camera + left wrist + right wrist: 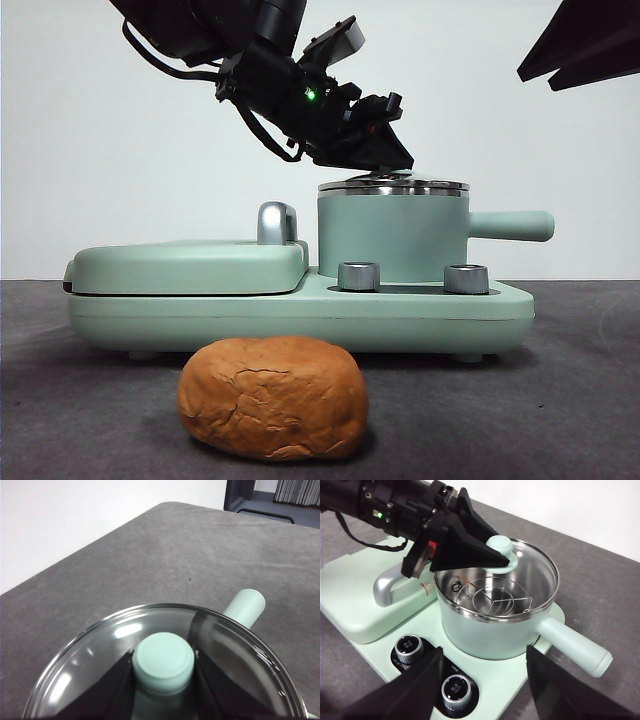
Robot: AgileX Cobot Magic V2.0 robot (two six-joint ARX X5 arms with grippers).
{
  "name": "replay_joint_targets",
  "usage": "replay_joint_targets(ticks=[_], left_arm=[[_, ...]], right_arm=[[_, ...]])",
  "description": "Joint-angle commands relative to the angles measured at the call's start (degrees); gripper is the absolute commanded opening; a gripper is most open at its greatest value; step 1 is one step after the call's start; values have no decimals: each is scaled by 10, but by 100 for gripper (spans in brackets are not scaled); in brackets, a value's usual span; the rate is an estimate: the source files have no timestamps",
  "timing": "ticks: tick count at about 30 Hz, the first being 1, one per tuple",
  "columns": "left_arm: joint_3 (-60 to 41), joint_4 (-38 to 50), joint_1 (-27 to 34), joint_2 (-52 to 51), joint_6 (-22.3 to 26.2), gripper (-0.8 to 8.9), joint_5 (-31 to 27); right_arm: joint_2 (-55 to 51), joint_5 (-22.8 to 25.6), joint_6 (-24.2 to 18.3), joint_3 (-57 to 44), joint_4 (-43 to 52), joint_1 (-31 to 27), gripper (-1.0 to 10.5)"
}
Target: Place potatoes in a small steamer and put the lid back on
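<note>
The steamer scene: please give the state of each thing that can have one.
lid: on the pot, knob gripped
small steamer: closed, only a wire rack inside
bread roll: on the table, untouched
left gripper: shut on the knob
right gripper: open, holding nothing
griddle cover: closed

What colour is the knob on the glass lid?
Mint green; the knob shows best in the left wrist view.

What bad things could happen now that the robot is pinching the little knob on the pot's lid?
The left gripper holds the glass lid only by its small knob, so the lid might tilt or slip off and bang the steamer. The steel rack inside sits high, and the bread roll looks nearly as wide as the pot, so it may not fit under the lid. The right gripper waits open.
</note>
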Motion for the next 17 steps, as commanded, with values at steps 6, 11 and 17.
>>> replay_joint_targets(ticks=[6, 11, 17], left_arm=[[14, -18, -2, -50, 9, 7, 0], [14, -79, 4, -96, 9, 7, 0], [14, -156, 21, -163, 9, 9, 9]], right_arm=[[4, -2, 8, 11, 1, 3, 265], [4, -2, 8, 11, -3, 4, 265], [4, -2, 8, 11, -3, 15, 265]])
